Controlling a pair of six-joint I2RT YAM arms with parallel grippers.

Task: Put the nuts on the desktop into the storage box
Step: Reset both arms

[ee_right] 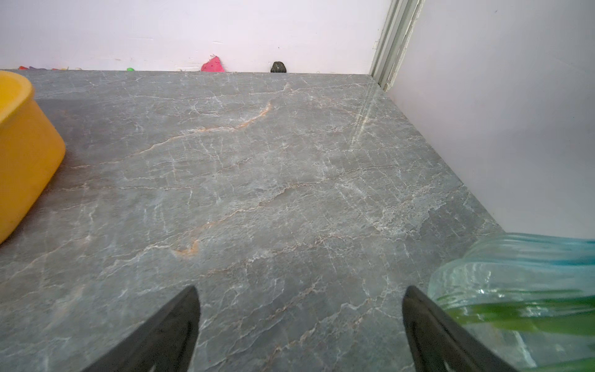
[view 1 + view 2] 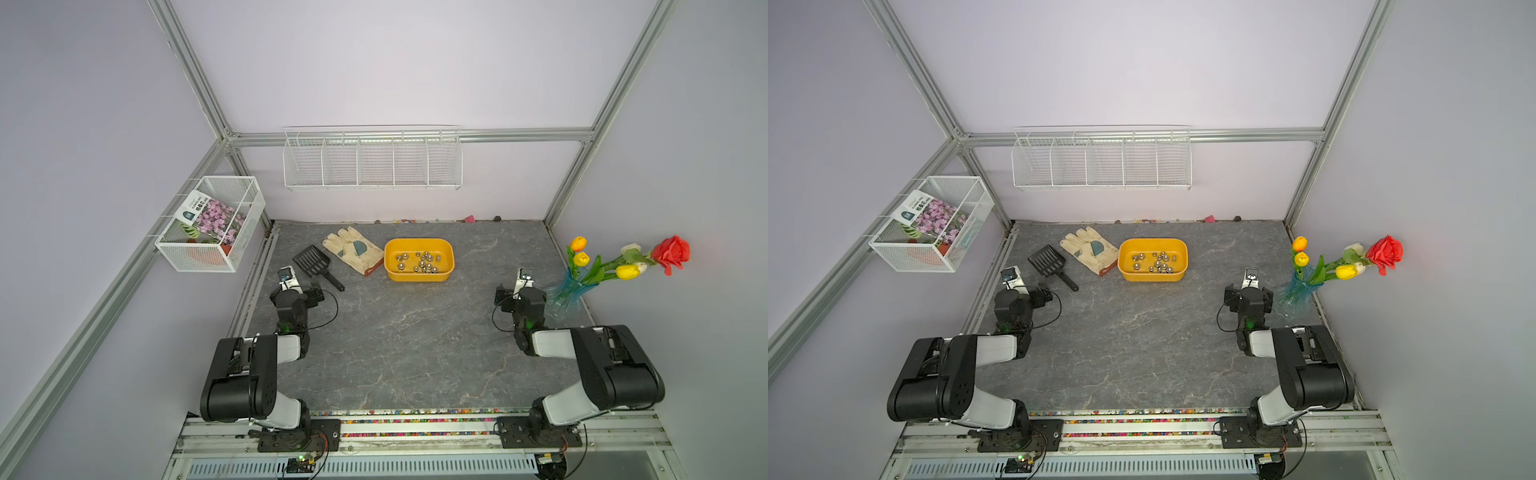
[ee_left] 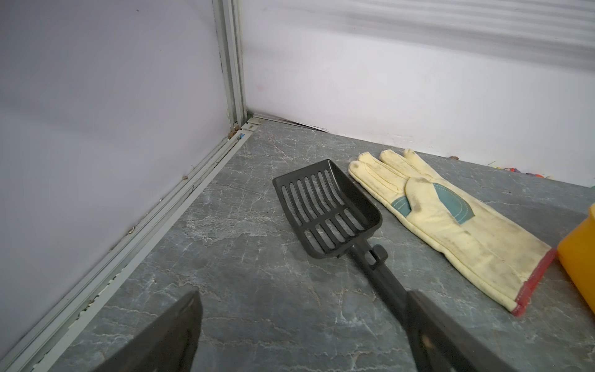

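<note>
The yellow storage box point(image 2: 418, 276) point(image 2: 1152, 276) stands at the back middle of the grey marbled desktop point(image 2: 415, 340). Several shiny silver nuts point(image 2: 422, 262) point(image 2: 1157, 262) lie inside it. I see no nut on the bare desktop. My left gripper point(image 2: 290, 279) point(image 3: 303, 293) hovers low at the left, open and holding nothing; one finger overlaps the black scoop's handle in the left wrist view. My right gripper point(image 2: 523, 279) point(image 1: 300, 288) hangs open over bare desktop at the right, with a corner of the box point(image 1: 29, 154) off to one side.
A black slotted scoop point(image 2: 312, 262) point(image 3: 325, 209) and a cream glove point(image 2: 353, 249) point(image 3: 450, 225) lie left of the box. A blue glass vase of flowers point(image 2: 569, 291) point(image 1: 515, 290) stands close beside my right gripper. A wire rack point(image 2: 372, 162) and a mesh basket point(image 2: 212, 224) hang on the walls.
</note>
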